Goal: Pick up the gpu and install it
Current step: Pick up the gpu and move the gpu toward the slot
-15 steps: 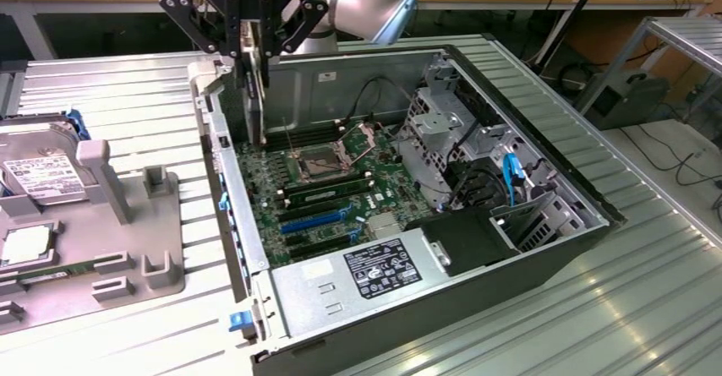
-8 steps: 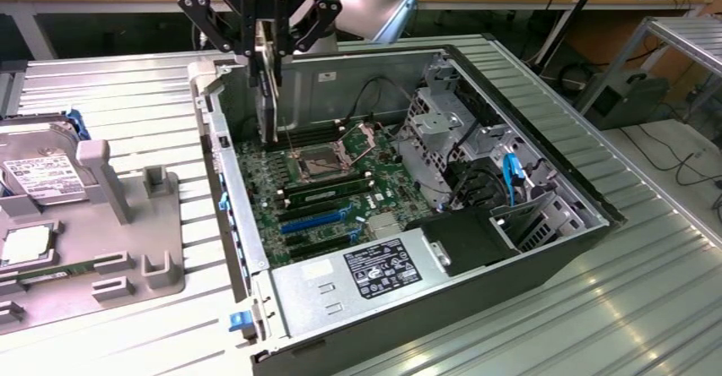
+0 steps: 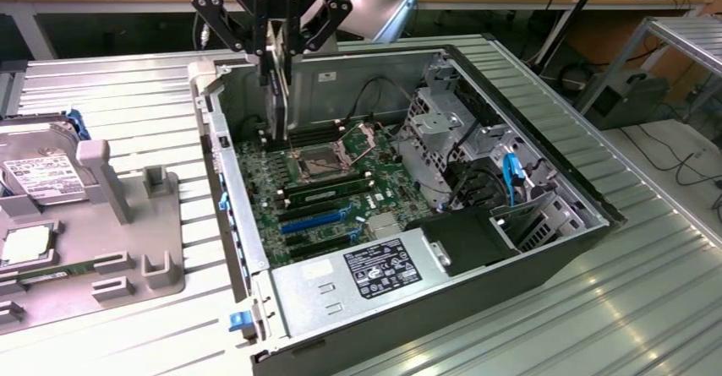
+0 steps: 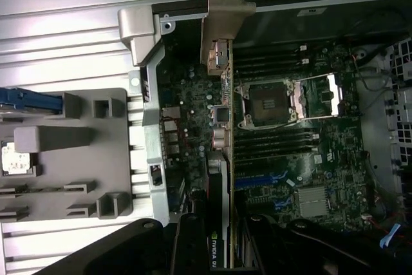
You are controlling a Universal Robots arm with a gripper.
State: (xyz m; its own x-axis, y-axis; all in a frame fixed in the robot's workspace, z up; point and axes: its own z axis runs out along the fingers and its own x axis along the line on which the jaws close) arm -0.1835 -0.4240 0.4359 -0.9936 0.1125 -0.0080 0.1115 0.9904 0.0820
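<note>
My gripper (image 3: 274, 48) is shut on the gpu (image 3: 276, 97), a thin dark card that hangs edge-on below the fingers. The card is over the open computer case (image 3: 542, 165), near the case's far corner on the exterior view's left, above the motherboard (image 3: 327, 182) beside the CPU socket (image 3: 319, 163). In the wrist view the gpu (image 4: 222, 159) runs from the fingers (image 4: 188, 243) out to its silver bracket (image 4: 226, 14), which lies over the case's rim. The blue expansion slots (image 3: 319, 220) lie apart from the card, nearer the power supply.
A grey fixture tray (image 3: 101, 249) on the exterior view's left holds a hard drive (image 3: 40, 173), a processor (image 3: 25, 245) and a green memory strip (image 3: 46, 272). Inside the case are a drive cage (image 3: 451, 131), cables and a power supply (image 3: 373, 275). The table is ribbed metal.
</note>
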